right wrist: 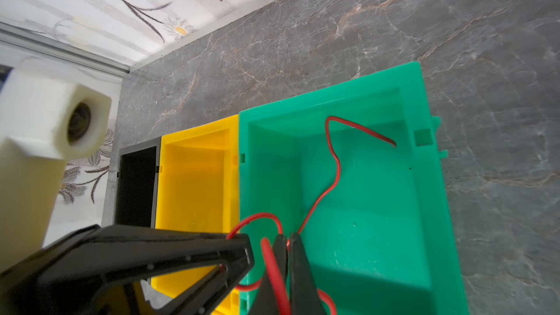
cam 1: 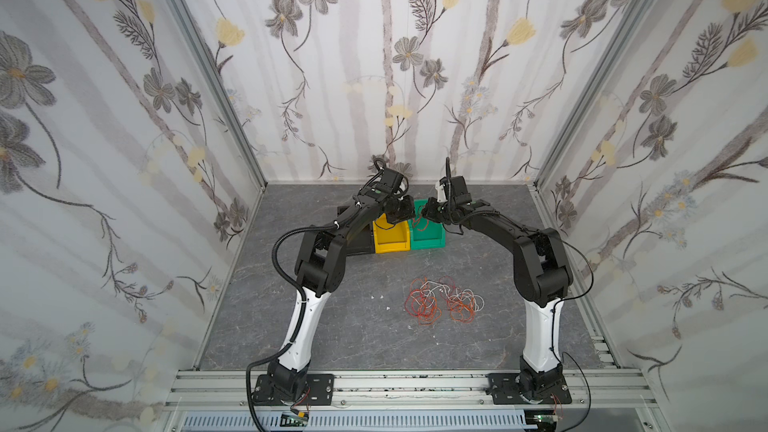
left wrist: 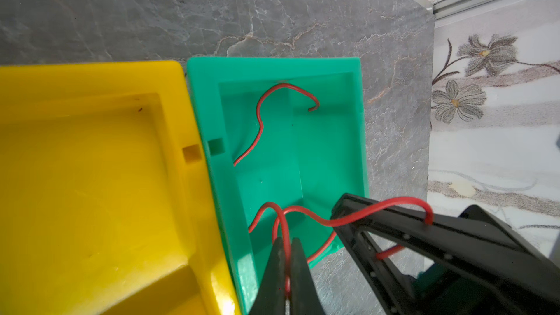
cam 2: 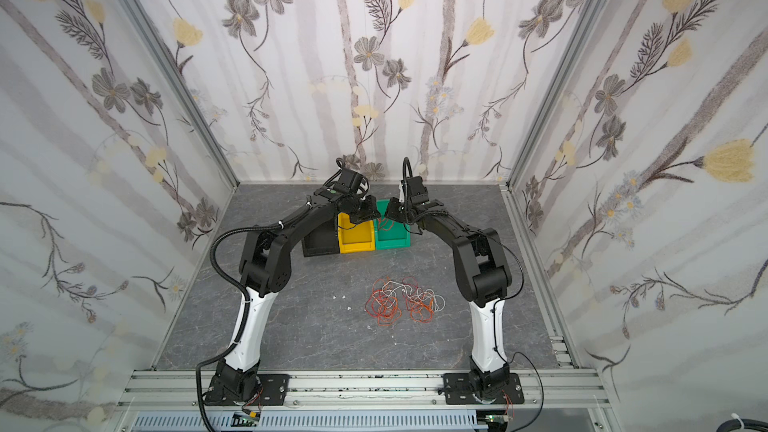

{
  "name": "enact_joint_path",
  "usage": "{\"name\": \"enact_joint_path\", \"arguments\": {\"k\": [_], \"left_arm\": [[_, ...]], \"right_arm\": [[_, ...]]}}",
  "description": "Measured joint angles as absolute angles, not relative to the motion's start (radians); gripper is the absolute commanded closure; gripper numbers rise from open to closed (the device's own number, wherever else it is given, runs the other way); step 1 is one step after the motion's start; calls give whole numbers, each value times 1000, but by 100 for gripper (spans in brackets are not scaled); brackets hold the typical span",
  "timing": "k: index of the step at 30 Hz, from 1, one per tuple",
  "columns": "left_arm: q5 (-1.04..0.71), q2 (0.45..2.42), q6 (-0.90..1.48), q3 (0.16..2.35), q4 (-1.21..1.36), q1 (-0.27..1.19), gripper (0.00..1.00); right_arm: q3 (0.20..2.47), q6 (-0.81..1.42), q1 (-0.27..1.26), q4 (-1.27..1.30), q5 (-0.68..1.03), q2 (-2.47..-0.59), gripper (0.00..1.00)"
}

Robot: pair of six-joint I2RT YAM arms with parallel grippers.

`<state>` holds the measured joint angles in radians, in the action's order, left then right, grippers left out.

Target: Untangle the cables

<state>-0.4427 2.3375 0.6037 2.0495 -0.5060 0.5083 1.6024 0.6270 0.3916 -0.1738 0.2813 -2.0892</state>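
Three open bins stand side by side, touching, at the back of the desk (cam 1: 332, 326): a black bin (cam 2: 320, 243) on the left, a yellow bin (cam 1: 390, 241) in the middle and a green bin (cam 1: 428, 238) on the right. In the wrist views the yellow bin holds nothing that can be made out, and the inside of the black bin is too dark to read. A red cable (left wrist: 260, 122) lies in the green bin, one bare end curling near the bin's far wall and the rest looping up out of it.

Both hands hang close together over the seam between the yellow and green bins. The left hand (left wrist: 286, 240) is fully closed, with the red cable pinched between its fingertips. The right hand (right wrist: 287, 237) is closed just as tightly on the same red cable, and a further loop of it drapes over that hand's black body.

Well apart from the bins, nearer the front and right of the middle, a tangle of cables (cam 1: 440, 301) in red, orange and white lies loose on the desk, touched by neither hand. A few small white scraps (cam 1: 388, 308) lie just to its left.

The desk is grey with a pale marbled vein. Walls (cam 1: 374, 56) papered with grey and yellow flowers close it in on three sides, edged with aluminium posts, and an aluminium rail (cam 1: 395, 384) along the front carries both arm bases.
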Motion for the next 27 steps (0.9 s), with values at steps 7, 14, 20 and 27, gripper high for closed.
{"name": "enact_joint_path", "arguments": {"k": [7,14,20,27], "left_arm": [[-445,2369,602,2083,-515,517,100],[-437,2409,601,2148,-555,524,100],[-401,2457,583,2226,-616,545,100],[-363,2492,579,2271,-667,553,100]], "right_arm": [[1652,661,392,-167,289,-2153,100],[1664,673,392,-176,288,-2186,100],[1668,674,392,-215,271,-2197,100],[1670,673,392,-248,253,-2199,100]]}}
